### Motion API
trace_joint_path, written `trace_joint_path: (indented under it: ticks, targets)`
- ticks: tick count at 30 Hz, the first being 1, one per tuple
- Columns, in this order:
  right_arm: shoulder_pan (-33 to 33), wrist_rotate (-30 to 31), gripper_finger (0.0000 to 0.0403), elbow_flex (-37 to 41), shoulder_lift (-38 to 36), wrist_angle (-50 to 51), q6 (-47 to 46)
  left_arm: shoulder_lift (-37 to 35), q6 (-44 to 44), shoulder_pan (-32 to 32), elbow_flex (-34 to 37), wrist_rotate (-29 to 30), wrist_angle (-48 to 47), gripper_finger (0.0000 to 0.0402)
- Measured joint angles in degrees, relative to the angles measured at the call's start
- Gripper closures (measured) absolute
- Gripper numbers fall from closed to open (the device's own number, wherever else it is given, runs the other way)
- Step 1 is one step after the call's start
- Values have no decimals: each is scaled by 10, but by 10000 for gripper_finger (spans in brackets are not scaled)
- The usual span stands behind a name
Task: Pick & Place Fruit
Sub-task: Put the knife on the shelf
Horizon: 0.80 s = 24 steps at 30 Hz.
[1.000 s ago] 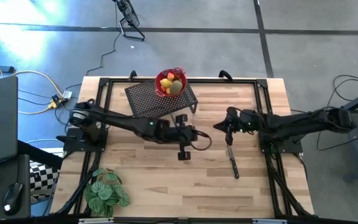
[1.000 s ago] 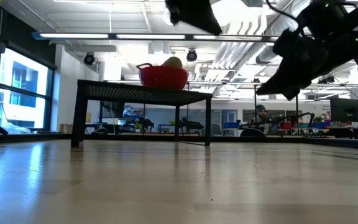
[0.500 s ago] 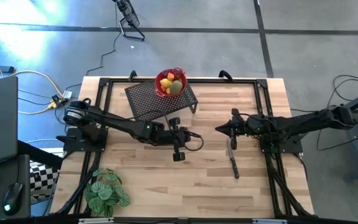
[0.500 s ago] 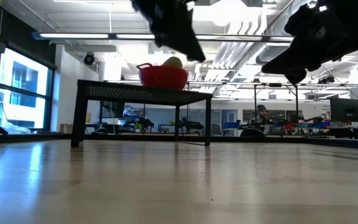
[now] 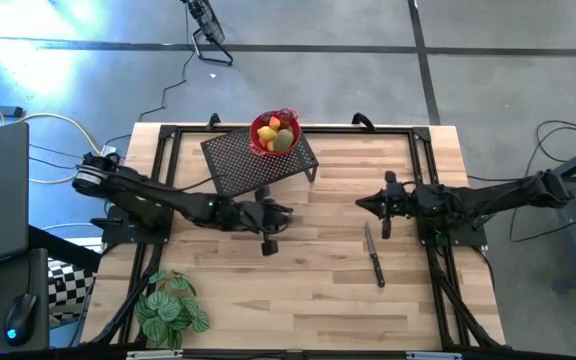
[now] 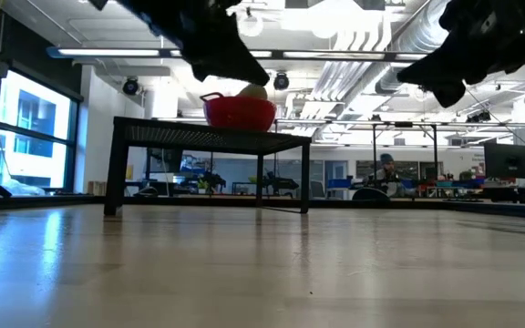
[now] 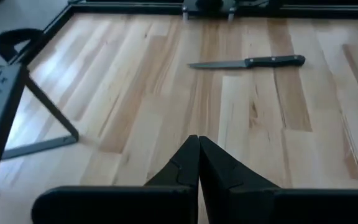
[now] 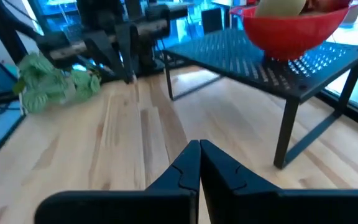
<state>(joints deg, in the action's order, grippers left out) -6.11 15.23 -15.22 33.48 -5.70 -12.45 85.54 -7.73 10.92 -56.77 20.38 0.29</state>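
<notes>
Both arms are pulling back toward their own sides of the table (image 5: 408,300); a second ago the two grippers were near each other over the middle of the boards, and now there is a wide free space between them. The left gripper (image 5: 268,246) has moved toward the left and now hangs in front of the black mesh stand (image 5: 238,160); its fingers (image 7: 194,165) are pressed together and hold nothing. The right gripper (image 5: 385,230) has moved toward the right edge and away from the knife (image 5: 373,255), which lies flat on the wood in the same place as before, now fully uncovered; the fingers (image 8: 197,163) of this gripper are also pressed together and empty.

The fruit (image 5: 276,135) has not moved; it is still piled in the red bowl (image 5: 256,133), which stands on the back corner of the stand; in the low view the bowl (image 6: 240,111) sits on top of the stand (image 6: 208,137) with one pale piece showing over its rim. The leafy plant (image 5: 171,308) stays at the front left corner.

My judgement is that no fruit is picked yet; the arms seem to go to a rest position or to prepare a new approach, and for any pick a gripper must first open and come to the bowl.
</notes>
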Motion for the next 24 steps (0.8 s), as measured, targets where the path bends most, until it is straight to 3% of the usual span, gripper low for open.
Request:
trace_joint_path:
  ticks: [6, 24]
  targets:
    - [0, 10, 400, 0, -22, 0, -10, -27, 14, 1, 64, -1, 102, 401]
    - [0, 12, 400, 0, -79, 49, -13, -177, 72, 7, 176, 24, 146, 401]
